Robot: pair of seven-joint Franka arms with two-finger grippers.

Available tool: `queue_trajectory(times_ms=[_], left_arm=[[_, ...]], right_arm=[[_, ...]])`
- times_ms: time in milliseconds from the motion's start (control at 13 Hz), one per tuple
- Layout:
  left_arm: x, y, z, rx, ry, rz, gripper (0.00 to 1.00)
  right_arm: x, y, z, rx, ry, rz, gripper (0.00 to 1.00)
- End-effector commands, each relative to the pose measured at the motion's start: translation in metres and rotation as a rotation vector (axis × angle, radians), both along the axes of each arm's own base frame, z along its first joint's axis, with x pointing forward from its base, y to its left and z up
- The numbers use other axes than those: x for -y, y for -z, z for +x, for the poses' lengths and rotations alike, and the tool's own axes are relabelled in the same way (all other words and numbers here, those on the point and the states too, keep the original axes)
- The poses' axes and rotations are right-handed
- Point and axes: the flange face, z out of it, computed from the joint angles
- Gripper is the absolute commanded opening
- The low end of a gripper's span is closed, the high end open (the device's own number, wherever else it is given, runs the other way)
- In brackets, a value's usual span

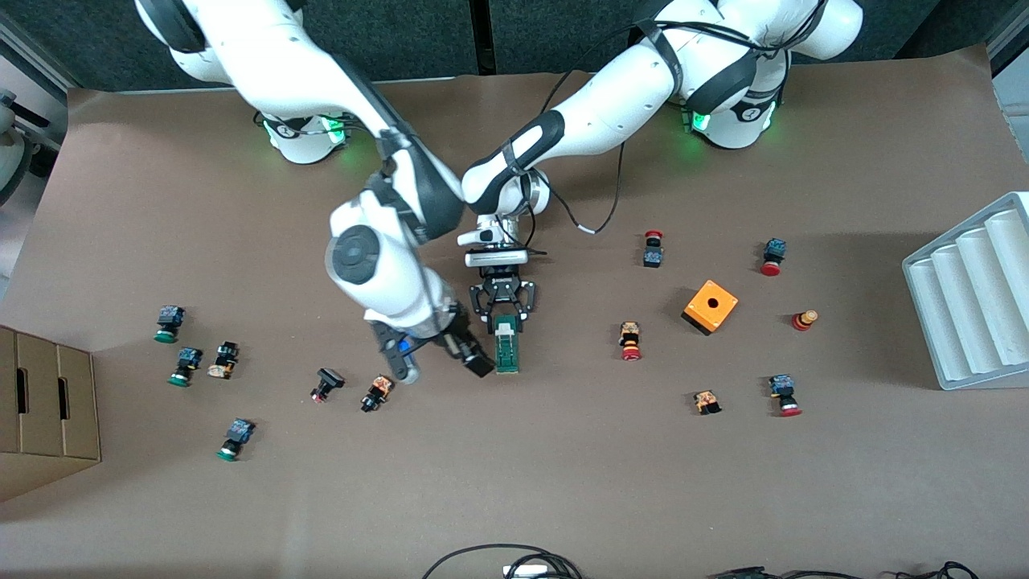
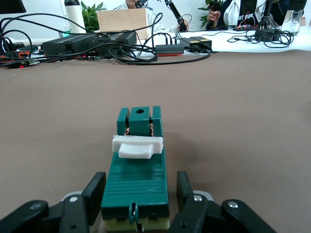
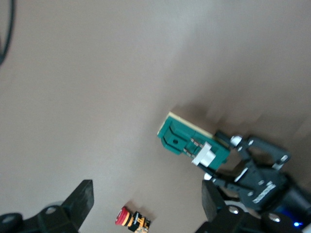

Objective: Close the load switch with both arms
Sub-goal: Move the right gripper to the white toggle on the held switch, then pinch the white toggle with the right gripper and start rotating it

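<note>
The load switch (image 1: pixel 507 347) is a narrow green block with a white tab (image 2: pixel 140 145), and it lies flat on the brown table near the middle. My left gripper (image 1: pixel 504 312) reaches down to the switch's end nearer the robot bases. Its black fingers (image 2: pixel 94 191) sit close against both sides of the green body (image 2: pixel 138 187), partly open. My right gripper (image 1: pixel 440 362) hovers just beside the switch, toward the right arm's end of the table, and its fingers (image 3: pixel 83 198) are spread wide and empty. The right wrist view shows the switch (image 3: pixel 189 140) with the left gripper (image 3: pixel 228 167) on it.
Small red- and green-capped buttons are scattered at both ends of the table; one (image 1: pixel 376 392) lies close under the right gripper. An orange cube (image 1: pixel 710 306) and a grey ribbed tray (image 1: pixel 973 297) sit toward the left arm's end. A cardboard box (image 1: pixel 44 402) stands at the right arm's end.
</note>
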Motion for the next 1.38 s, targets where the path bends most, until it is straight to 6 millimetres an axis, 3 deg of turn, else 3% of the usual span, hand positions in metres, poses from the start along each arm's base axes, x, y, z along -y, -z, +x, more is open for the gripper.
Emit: queue_trajectory(times_ms=[0,383,844,1304], left_arm=[[0.006,0.011,-0.010,0.011,0.016,-0.005,0.67],[0.003,0.017,-0.011,0.013,0.018,0.003,0.67],[0.004,0.025,-0.017,0.031,0.026,-0.019,0.67],[0.004,0.026,-0.018,0.031,0.028,-0.018,0.67]], right_arm=[[-0.022,0.029,-0.003,-0.002,0.086,0.020,0.96],[-0.021,0.072,-0.021,-0.049,0.100,-0.019,0.73],[-0.034,0.112,-0.046,-0.045,0.102,-0.041,0.61],[-0.032,0.117,-0.049,-0.071,0.136,-0.046,0.55]])
